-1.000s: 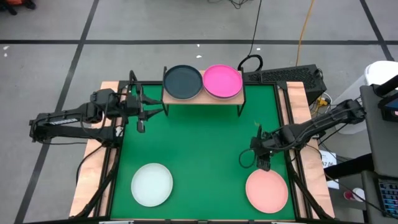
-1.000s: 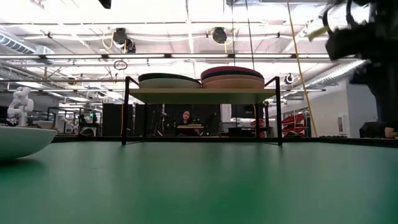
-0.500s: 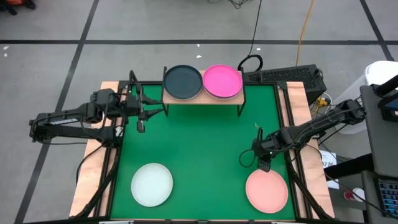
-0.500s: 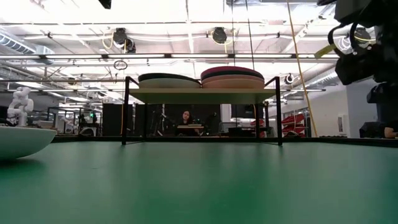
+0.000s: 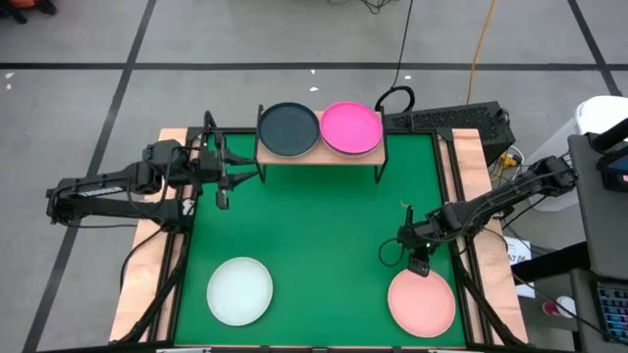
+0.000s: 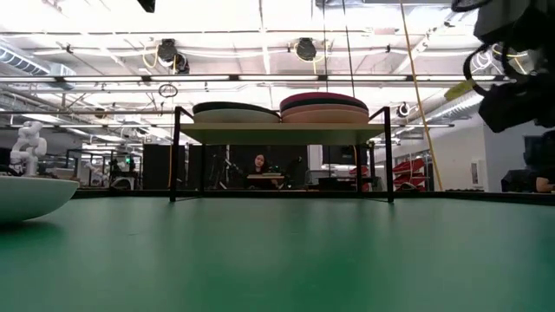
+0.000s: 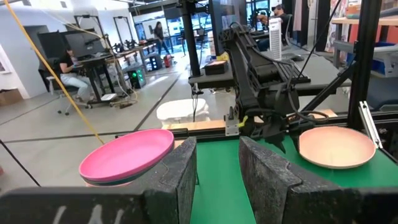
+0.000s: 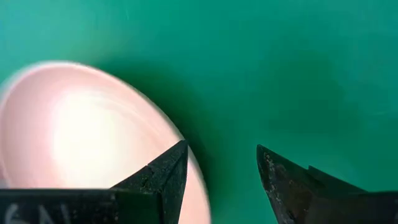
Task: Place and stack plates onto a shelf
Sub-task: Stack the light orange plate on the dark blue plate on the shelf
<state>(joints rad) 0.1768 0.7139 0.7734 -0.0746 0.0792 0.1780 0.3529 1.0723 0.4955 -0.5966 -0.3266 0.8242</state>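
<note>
The shelf [image 5: 320,153] stands at the far edge of the green mat and carries two plate stacks: one topped by a dark teal-grey plate [image 5: 288,128], one by a magenta plate [image 5: 351,127]. A white plate [image 5: 239,290] and a salmon pink plate [image 5: 421,301] lie flat on the mat near its near edge. My right gripper [image 5: 419,263] is open and points down over the pink plate's far rim [image 8: 180,155], with one finger above the plate and one above the mat. My left gripper [image 5: 224,184] waits open, left of the shelf.
The low view shows the shelf's thin black legs [image 6: 174,156] and both stacks [image 6: 323,107] on its board. Wooden strips [image 5: 155,245] border the mat on the left and right. Cables and a dark unit [image 5: 461,120] lie beyond the far right corner. The mat's middle [image 5: 314,235] is bare.
My right gripper has moved a short way toward the table's near edge, closing on the salmon pink plate's far rim. The plates and the left arm have stayed where they were.
</note>
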